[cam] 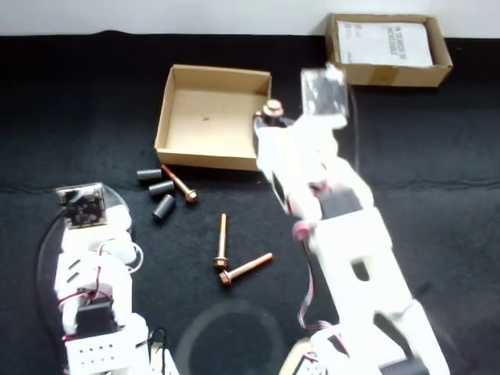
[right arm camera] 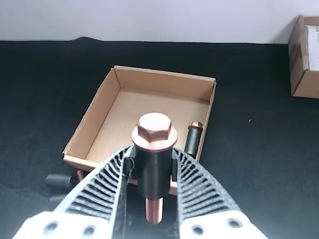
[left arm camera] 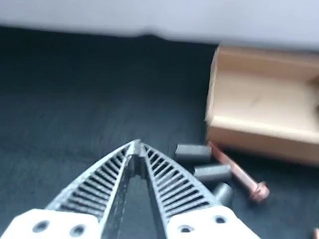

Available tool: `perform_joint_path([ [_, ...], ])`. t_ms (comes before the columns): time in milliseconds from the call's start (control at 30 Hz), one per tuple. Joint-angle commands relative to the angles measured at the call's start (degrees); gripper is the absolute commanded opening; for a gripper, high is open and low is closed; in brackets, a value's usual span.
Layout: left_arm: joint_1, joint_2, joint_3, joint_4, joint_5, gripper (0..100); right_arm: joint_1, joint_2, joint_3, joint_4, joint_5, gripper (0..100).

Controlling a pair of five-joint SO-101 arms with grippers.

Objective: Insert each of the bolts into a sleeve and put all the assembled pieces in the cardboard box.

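Now clamped between the ribbed fingers of the right gripper (right arm camera: pixel 152 149): a black sleeve (right arm camera: pixel 152 174) with a copper bolt (right arm camera: pixel 154 130) through it, hex head seated on one end, shank tip poking out the other, held at the right-hand wall of the open cardboard box (cam: pixel 205 158). Inside that box, against the same wall, one more assembled piece (right arm camera: pixel 193 138). Over the black cloth (cam: pixel 78 117), the left gripper (left arm camera: pixel 135 147), fingertips pressed together on nothing, pointing to the left of three loose sleeves (cam: pixel 161 187) and a loose bolt (cam: pixel 180 183) just in front of the box. Nearer the arms, two more bolts (cam: pixel 222 234), heads close together.
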Motion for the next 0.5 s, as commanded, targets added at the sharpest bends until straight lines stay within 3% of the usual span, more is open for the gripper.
perform_joint_path([
  [0,-0.9,-0.4,1.4,-0.7,0.0,1,0.0,11.7,-17.9,4.4,-0.4,0.7],
  [233,-0.6,-0.3,1.4,8.9,0.0,1,-0.3,34.2,-45.1,16.1,-0.5,0.7],
  [467,-0.6,-0.4,1.4,9.1,-0.1,1,-3.1,54.5,-69.2,25.6,-4.1,0.7],
])
